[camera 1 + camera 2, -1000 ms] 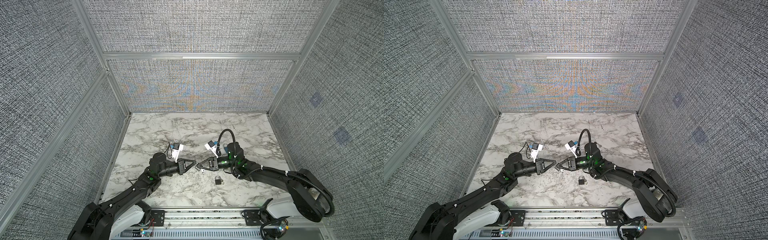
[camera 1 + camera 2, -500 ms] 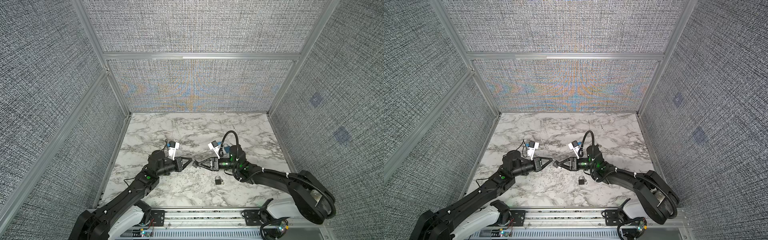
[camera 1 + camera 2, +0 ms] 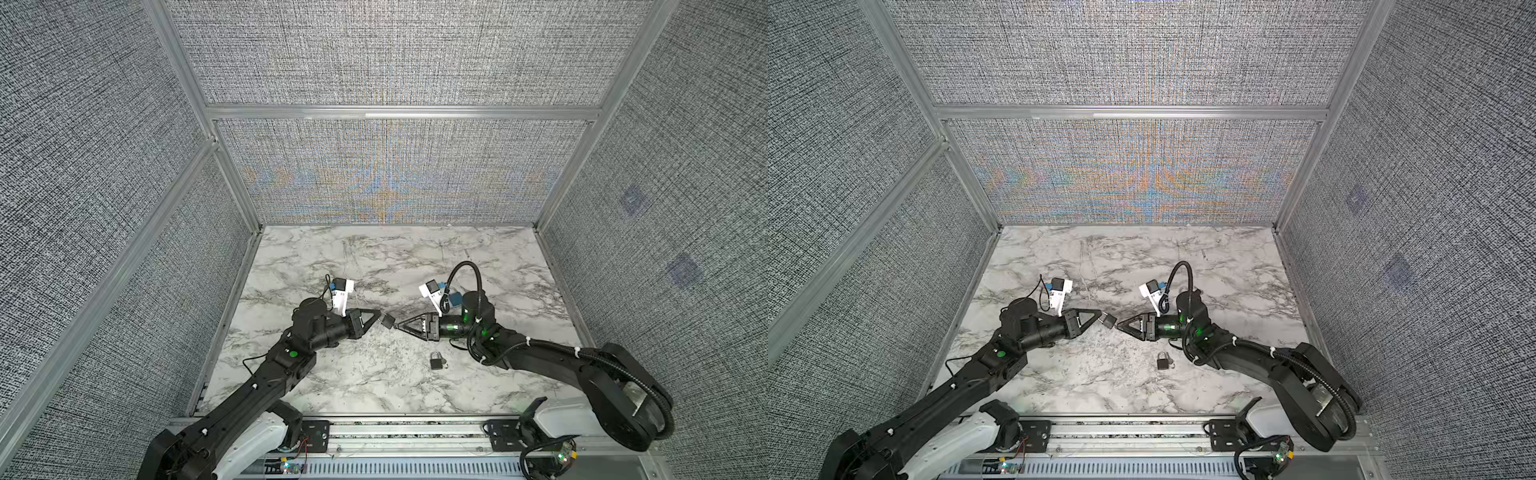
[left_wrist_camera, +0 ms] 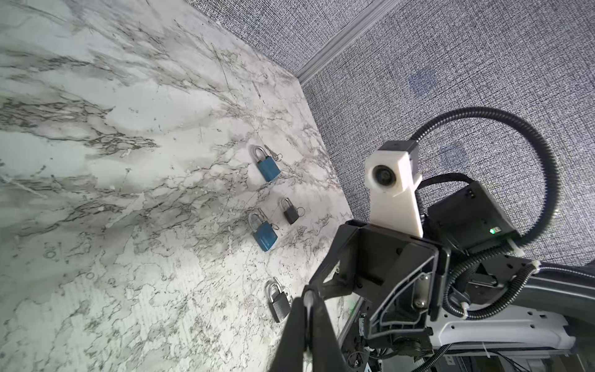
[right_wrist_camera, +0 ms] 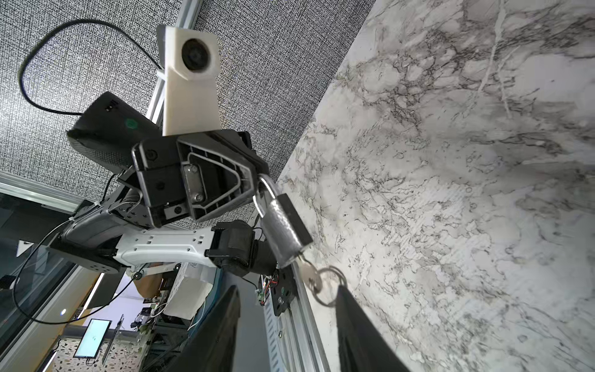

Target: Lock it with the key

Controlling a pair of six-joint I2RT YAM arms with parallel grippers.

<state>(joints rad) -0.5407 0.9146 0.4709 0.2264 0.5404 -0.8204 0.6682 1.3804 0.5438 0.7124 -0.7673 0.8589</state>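
When checking grip, note L pincer (image 3: 380, 319) clenched on shackle (image 5: 258, 204) of padlock (image 3: 387, 321), lock held off table (image 3: 374, 257), body sticking straight out past its tips toward R pincer (image 3: 397, 326). Judged reason: braces lock vs. twist, presents keyhole end to opposite arm. Find key (image 5: 309, 273) seated in keyhole, at end of body farthest from L pincer, key ring (image 5: 331, 269) hanging off it. Read R pincer as released: jaws spread, nothing between them; key just ahead of gap, ring at tip of one finger (image 5: 351, 309), contact not determinable. Judged next req.: close on key head, then turn. Watch ring: may snag fingertip or block clean grip.

Nearby, in both top views: spare padlock (image 3: 435, 360) flat on table, beside R pincer on robot-base side, nearer its wrist than its tips, apart from both arms. Via left wrist view, four on table beyond R pincer (likely incl. that one): blue padlocks (image 4: 267, 166), small black padlock (image 4: 289, 211), grey padlock (image 4: 278, 302). None between pincer tips.
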